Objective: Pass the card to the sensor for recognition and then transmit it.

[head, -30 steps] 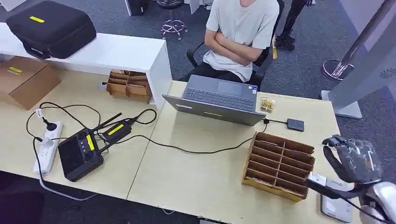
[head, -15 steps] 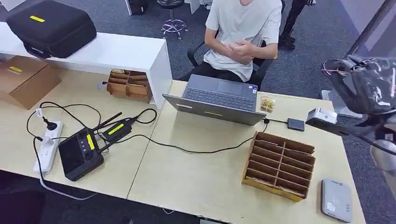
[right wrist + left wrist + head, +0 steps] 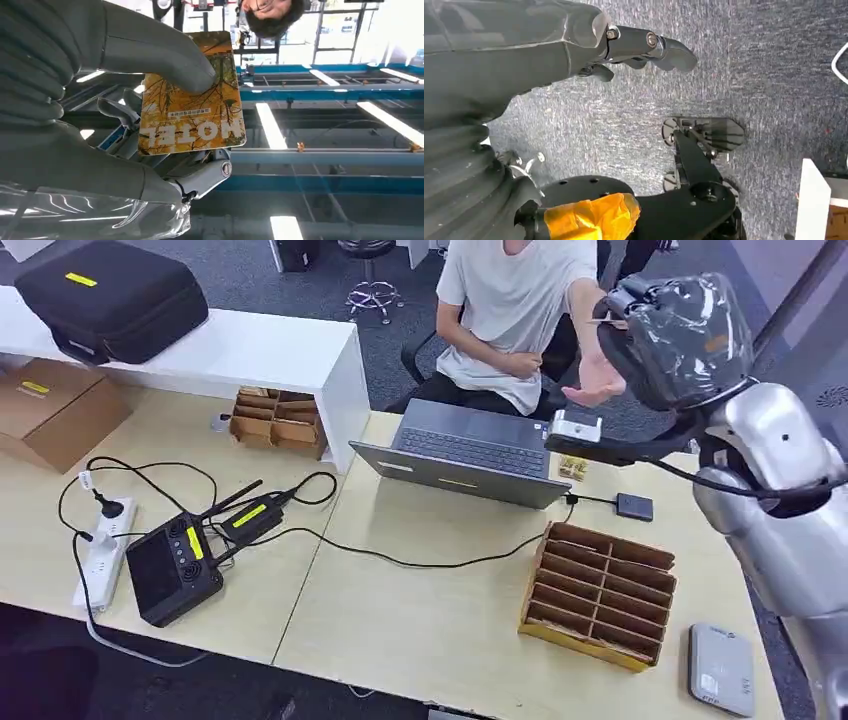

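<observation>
The card [image 3: 192, 102], yellow-orange with the word HOTEL printed on it, was held in the right robot hand [image 3: 125, 100]. In the right wrist view it was seen left of the frame's centre, pinched between the thick grey thumb pressed on its printed face and the darker fingers [image 3: 205, 175] behind it. In the head view the right robot hand [image 3: 680, 335] was raised at the upper right of the frame, above the far edge of the surface [image 3: 430, 630], and only a thin edge of the card [image 3: 610, 324] could be made out at its left side. A person's open hand [image 3: 595, 385] was held out just left of and below the raised robot hand, apart from it.

The left robot hand [image 3: 644, 47] was seen in the left wrist view at the upper left of the frame, above grey carpet, with nothing in it and its fingers only loosely bent.

The grey sensor [image 3: 720, 670] lay at the lower right of the head view on the surface, well apart from the card, beside a cardboard divider tray [image 3: 598, 592]. An open laptop [image 3: 470, 452] stood at the frame's centre.
</observation>
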`<action>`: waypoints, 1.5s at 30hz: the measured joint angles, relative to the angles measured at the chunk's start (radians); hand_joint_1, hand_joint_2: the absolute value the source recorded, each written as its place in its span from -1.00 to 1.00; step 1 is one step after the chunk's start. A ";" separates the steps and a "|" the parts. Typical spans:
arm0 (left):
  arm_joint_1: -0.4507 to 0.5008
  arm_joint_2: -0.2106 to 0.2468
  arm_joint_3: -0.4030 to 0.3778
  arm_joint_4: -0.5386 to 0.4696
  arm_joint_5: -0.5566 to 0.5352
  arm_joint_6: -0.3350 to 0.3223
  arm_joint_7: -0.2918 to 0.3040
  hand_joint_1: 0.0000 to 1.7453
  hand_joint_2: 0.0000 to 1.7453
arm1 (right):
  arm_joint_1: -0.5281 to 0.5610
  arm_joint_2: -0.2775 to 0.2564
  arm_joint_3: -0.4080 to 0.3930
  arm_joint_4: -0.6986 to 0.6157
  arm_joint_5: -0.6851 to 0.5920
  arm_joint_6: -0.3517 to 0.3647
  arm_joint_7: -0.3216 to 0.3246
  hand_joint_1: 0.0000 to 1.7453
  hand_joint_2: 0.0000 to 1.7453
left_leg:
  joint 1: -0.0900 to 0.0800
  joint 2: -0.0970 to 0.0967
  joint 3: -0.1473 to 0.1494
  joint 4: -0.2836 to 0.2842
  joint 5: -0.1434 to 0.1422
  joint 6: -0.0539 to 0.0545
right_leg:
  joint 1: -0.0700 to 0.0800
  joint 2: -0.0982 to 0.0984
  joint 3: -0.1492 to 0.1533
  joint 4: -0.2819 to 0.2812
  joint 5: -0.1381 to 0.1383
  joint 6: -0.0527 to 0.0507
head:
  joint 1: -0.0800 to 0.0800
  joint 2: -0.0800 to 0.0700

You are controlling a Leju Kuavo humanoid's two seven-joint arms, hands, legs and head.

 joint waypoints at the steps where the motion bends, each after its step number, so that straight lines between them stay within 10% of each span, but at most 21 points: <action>1: -0.003 0.000 -0.004 0.000 -0.003 0.000 0.000 -1.00 1.00 | -0.009 0.016 0.010 0.016 0.015 -0.005 0.013 1.00 1.00 | 0.000 0.000 0.000 0.000 0.000 0.000 | 0.000 0.000 0.000 0.000 0.000 0.000 | 0.000 0.000; 11: -0.043 -0.018 -0.040 0.002 -0.024 -0.001 0.012 -1.00 1.00 | -0.124 0.179 0.085 0.300 0.069 -0.086 0.086 1.00 1.00 | 0.001 0.000 0.000 0.000 0.003 -0.001 | 0.001 0.000 -0.002 0.000 0.003 -0.002 | 0.000 0.000; 31: -0.046 -0.024 -0.052 0.002 -0.031 -0.018 0.019 -1.00 1.00 | -0.157 0.230 0.125 0.457 0.098 -0.100 0.106 1.00 1.00 | 0.003 0.000 -0.003 0.000 0.003 -0.001 | 0.002 0.000 -0.004 0.000 0.003 -0.002 | 0.000 0.000; 32: -0.047 -0.024 -0.053 0.002 -0.031 -0.019 0.019 -1.00 1.00 | -0.157 0.231 0.125 0.465 0.099 -0.100 0.107 -1.00 1.00 | 0.003 0.000 -0.003 0.000 0.003 -0.001 | 0.002 0.001 -0.005 0.000 0.003 -0.002 | 0.000 0.000; 45: -0.046 -0.024 -0.052 0.003 -0.011 -0.033 -0.012 -1.00 1.00 | -0.159 0.228 0.130 0.559 0.072 -0.149 0.051 -1.00 1.00 | 0.003 0.002 -0.004 0.000 0.003 -0.001 | 0.003 0.001 -0.007 0.000 0.004 -0.003 | 0.000 0.000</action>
